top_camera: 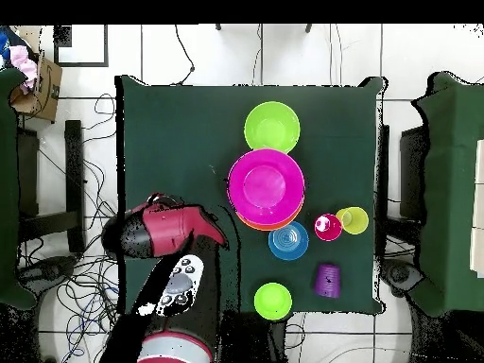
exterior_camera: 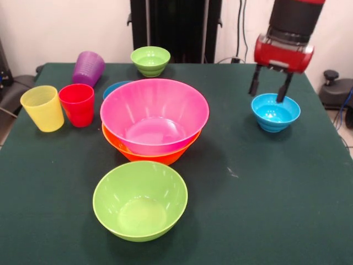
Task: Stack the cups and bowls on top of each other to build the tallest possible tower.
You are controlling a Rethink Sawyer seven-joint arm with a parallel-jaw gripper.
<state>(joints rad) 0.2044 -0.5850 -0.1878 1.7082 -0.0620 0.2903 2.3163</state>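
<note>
Over a small blue bowl (exterior_camera: 275, 112), the robot's fingers (exterior_camera: 270, 88) hang spread and empty.
Bowl sits just beneath them; a fingertip catching the rim could tip it.

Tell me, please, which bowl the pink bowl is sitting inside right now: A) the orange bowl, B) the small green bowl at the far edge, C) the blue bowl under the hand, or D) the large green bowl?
A: in the front view the pink bowl is nested in the orange bowl, whose rim shows just beneath it, while the green and blue bowls stand apart from it.
</note>
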